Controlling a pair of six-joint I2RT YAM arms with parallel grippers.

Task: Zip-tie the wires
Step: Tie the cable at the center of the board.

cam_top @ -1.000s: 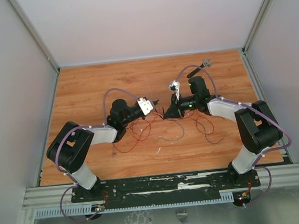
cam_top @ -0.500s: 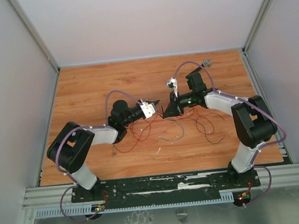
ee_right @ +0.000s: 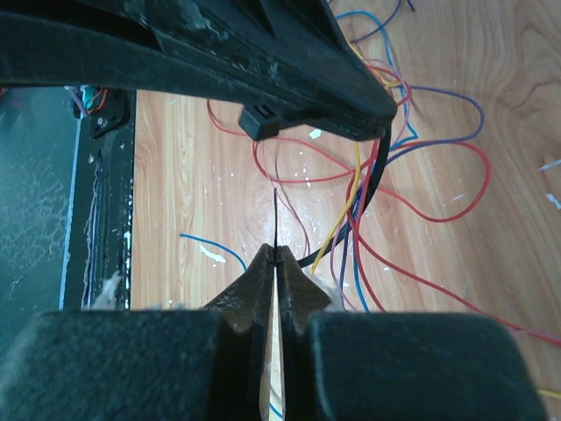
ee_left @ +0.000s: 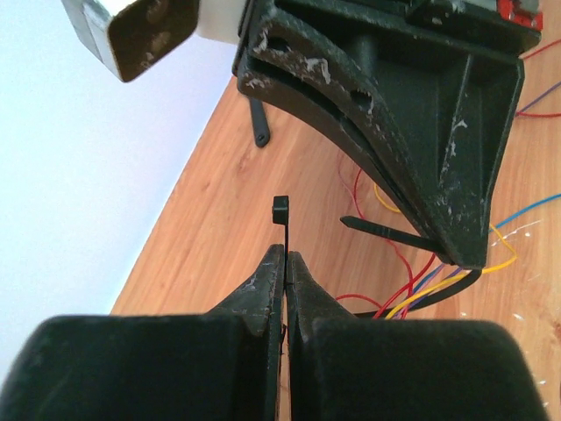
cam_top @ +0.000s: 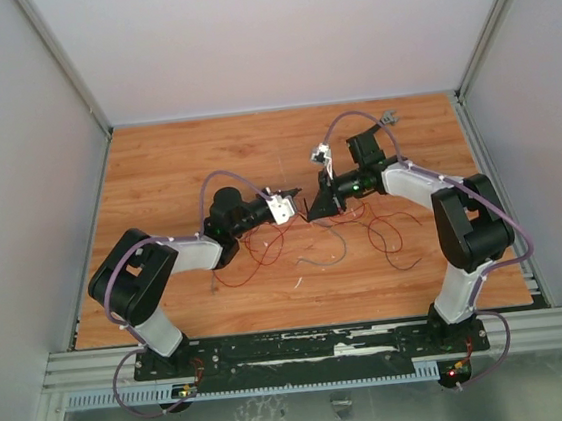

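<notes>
The black zip tie [ee_left: 280,213] is held at both ends over the middle of the table. My left gripper [ee_left: 287,254] [cam_top: 294,195] is shut on it just below its square head. My right gripper [ee_right: 276,250] [cam_top: 311,209] is shut on the thin tail [ee_right: 274,219], which pokes out past the fingertips. The tie's band [ee_right: 378,180] curves around a bunch of the wires [ee_right: 438,175], red with blue, yellow and purple strands. More of the wires [cam_top: 265,247] lie spread on the wood under both grippers. The two grippers are nearly touching, tip to tip.
A short black tool with a grey head [cam_top: 377,123] lies at the back right of the table. A blue wire [cam_top: 328,257] and small white scraps lie in front of the grippers. Purple robot cables [cam_top: 352,123] arch over both arms. White walls [cam_top: 13,148] enclose the table.
The right arm has swung left and back, its wrist turning, and its gripper has come closer to the left one. The left gripper has edged slightly right. Both stay shut on the tie.
</notes>
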